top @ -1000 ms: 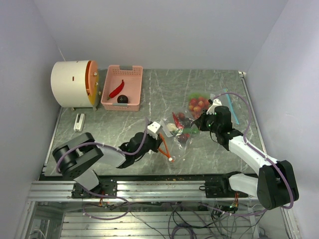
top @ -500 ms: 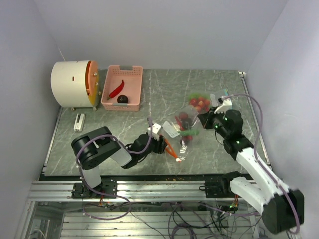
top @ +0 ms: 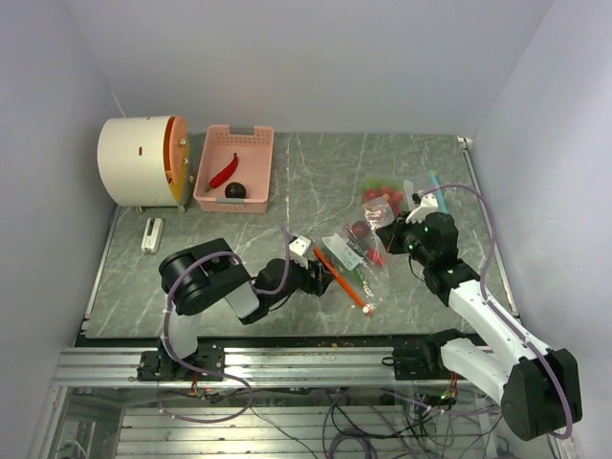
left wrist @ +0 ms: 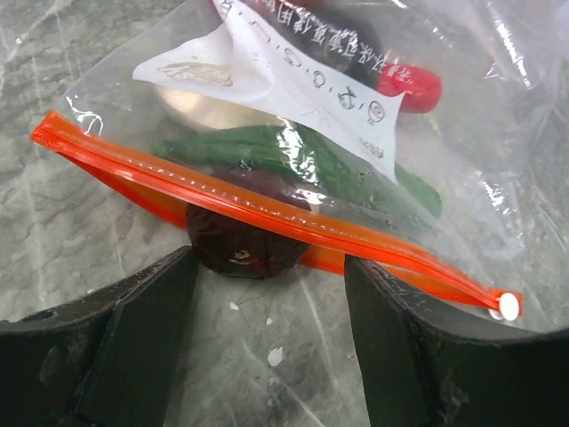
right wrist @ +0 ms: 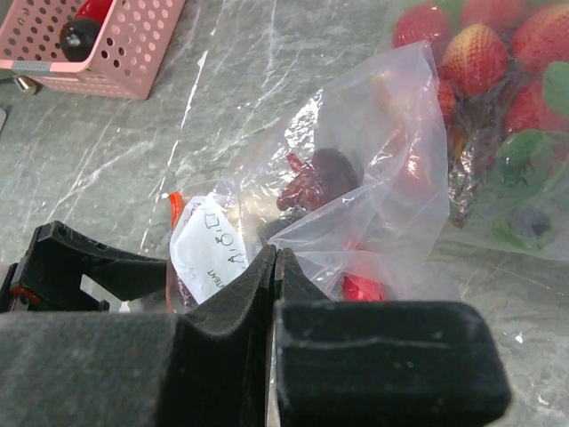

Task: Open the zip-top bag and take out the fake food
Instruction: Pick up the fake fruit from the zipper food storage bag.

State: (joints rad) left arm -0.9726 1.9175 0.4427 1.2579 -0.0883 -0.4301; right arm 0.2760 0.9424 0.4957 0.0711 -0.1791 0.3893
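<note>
The fake food (top: 361, 229) lies inside the clear plastic zip-top bag (left wrist: 462, 133), which rests on the grey marbled desk (top: 316, 172) between my two arms. Through the film I see a long green toy vegetable (left wrist: 267, 147), a red plastic piece (left wrist: 409, 84), a pale beige piece (left wrist: 200, 107) and a white printed label (left wrist: 284, 80). A round dark purple toy fruit (left wrist: 240, 249) sits at the bag's mouth with the orange zip strip (left wrist: 160, 169) crossing over it; I cannot tell whether it is fully inside.

My left gripper (left wrist: 269, 298) is low at that mouth, its jaws spread wide and gripping nothing, one finger either side of the purple fruit. My right gripper (right wrist: 276, 267) is at the bag's far end, its jaws pressed together on a fold of the clear film.

Just beyond lies a second clear bag of red toy strawberries (right wrist: 498, 62). Well apart, at the desk's far left, stand a pink slotted basket (top: 256, 153) holding a red chilli (top: 224, 170), and a white drum with an orange lid (top: 134, 161).
</note>
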